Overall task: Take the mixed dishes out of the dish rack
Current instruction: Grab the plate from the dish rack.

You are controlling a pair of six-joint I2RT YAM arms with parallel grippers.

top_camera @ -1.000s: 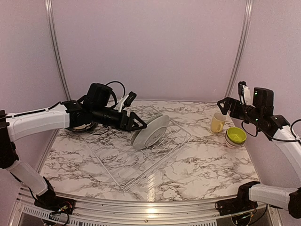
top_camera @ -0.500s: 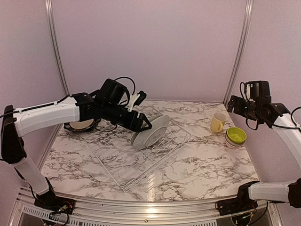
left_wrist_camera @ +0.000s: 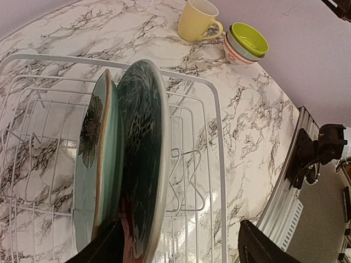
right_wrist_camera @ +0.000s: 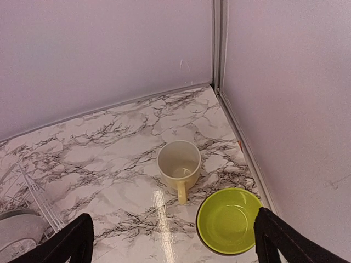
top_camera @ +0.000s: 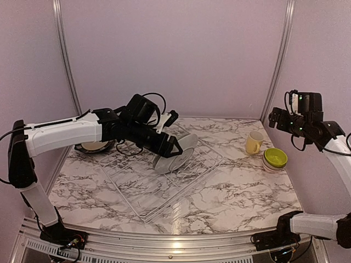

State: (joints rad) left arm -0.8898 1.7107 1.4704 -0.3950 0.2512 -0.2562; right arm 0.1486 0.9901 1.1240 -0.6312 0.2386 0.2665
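plates [left_wrist_camera: 137,164]: two, standing on edge, leaning together in the rack [left_wrist_camera: 218,142], mid-table. left gripper [left_wrist_camera: 178,235] sits at their near rim with jaws spread. one finger [left_wrist_camera: 104,249] is in front of the plates' lower edge, contact unclear; the other is well to the side. nothing clamped yet. plates look like glazed ceramic: stiff, fairly heavy, slick, likely to chip on wire or on each other. best hold, i'd judge: pinch one rim across its thickness, outer dark plate first, and lift clear before swinging. beyond the rack, mug [left_wrist_camera: 198,21] and bowl stack [left_wrist_camera: 244,41] sit on the table, far right. right gripper [right_wrist_camera: 173,219] hangs high above those, jaws wide, empty.
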